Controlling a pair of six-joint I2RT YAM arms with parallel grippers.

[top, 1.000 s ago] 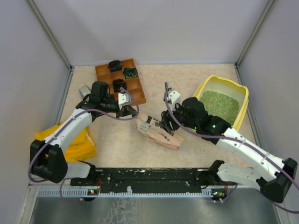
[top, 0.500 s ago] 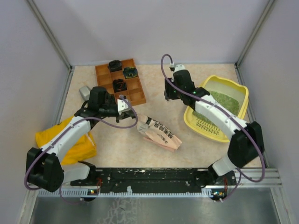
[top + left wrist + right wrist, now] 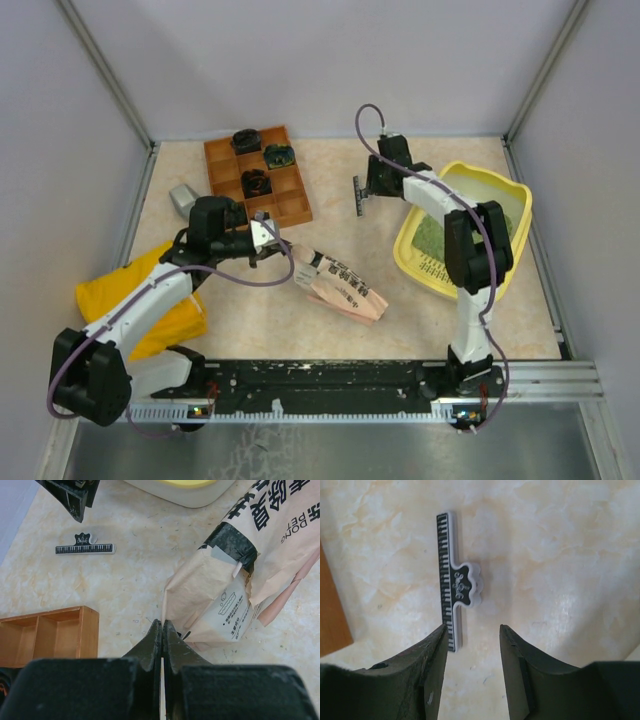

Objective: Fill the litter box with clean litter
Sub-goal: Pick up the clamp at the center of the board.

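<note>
The yellow litter box (image 3: 425,278) stands at the right, and my right arm crosses over it. Green clean litter (image 3: 432,238) shows inside it. My right gripper (image 3: 366,192) (image 3: 472,630) is open and empty, low over the table just beside a black-and-white piano-key clip (image 3: 357,196) (image 3: 455,590). A pink printed pouch (image 3: 342,286) (image 3: 240,580) is held up by its top corner mid-table. My left gripper (image 3: 274,248) (image 3: 163,626) is shut on the pouch's top corner.
A brown wooden compartment tray (image 3: 288,195) (image 3: 50,635) holding small dark items sits at the back left. Left of it lies a grey scoop (image 3: 182,194). A yellow cloth bag (image 3: 165,310) lies under my left arm. Grey walls enclose three sides.
My right arm has swung from over the pouch to the back, ending above the clip, and its jaws have narrowed somewhat. My left gripper has barely moved.
</note>
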